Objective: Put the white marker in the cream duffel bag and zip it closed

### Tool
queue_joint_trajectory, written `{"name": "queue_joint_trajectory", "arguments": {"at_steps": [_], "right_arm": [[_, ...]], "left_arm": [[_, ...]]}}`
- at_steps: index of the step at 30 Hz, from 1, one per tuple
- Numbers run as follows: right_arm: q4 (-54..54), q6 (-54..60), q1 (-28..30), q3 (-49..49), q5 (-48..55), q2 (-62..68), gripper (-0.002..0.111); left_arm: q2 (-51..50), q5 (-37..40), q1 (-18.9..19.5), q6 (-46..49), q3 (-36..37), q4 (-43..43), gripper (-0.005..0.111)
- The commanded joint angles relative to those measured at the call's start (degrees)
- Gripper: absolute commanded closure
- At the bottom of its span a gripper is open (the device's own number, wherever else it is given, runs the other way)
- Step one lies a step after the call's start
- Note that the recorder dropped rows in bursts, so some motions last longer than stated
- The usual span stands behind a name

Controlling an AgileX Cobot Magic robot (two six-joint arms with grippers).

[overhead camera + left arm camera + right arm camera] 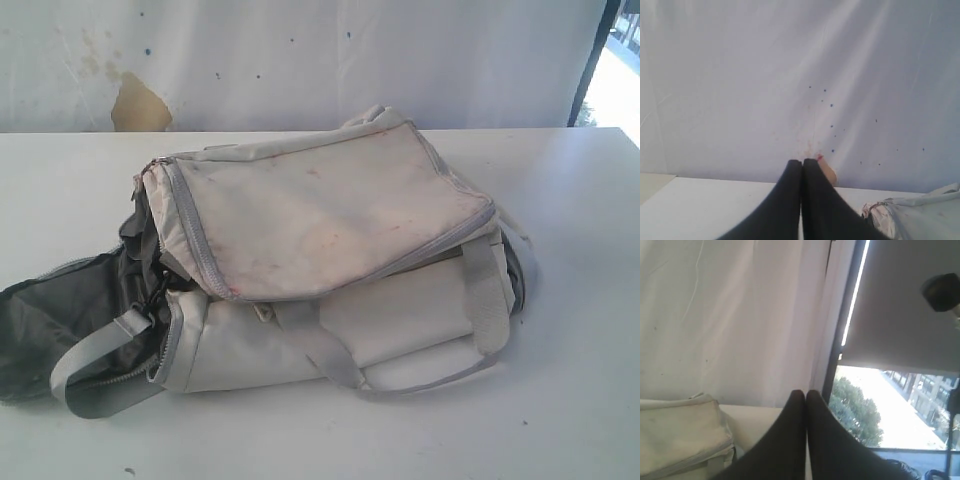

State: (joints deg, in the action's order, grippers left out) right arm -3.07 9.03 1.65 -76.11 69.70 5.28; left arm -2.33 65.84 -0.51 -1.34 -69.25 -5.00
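One cream duffel bag point(330, 240) lies unzipped, apart from the table's point(585, 390) far edge.

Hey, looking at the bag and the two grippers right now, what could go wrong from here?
1. No white marker shows in any view, so a grasp would have nothing to aim at.
2. The cream duffel bag has a slumped open end, with dark lining spilling onto the table. A marker might miss the opening.
3. A grey strap loops beside that opening and could snag the zip during closing.
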Motion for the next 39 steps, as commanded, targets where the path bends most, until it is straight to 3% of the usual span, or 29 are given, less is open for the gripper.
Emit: {"name": "queue_joint_trajectory", "arguments": {"at_steps": [1, 32, 36, 39], "right_arm": [[-3.22, -0.27, 0.07, 0.27, 0.27, -5.28, 0.108], [-5.68, -0.31, -6.29, 0.96, 0.27, -5.28, 0.108], [-4.49, -1.11, -6.29, 6.01, 0.27, -5.28, 0.108], [-4.39, -5.41, -6.29, 13.39, -7.01, -5.28, 0.108]], "left_arm": [[2.33, 0.56, -0.16, -0.14, 0.19, -0.21, 0.107], [2.33, 4.13, -0.16, -0.27, -4.51, 0.27, 0.107], [2.33, -2.91, -0.16, -0.62, 2.32, 0.42, 0.107], [2.33, -12.92, -0.16, -0.62, 10.13, 0.42, 0.107]]}}
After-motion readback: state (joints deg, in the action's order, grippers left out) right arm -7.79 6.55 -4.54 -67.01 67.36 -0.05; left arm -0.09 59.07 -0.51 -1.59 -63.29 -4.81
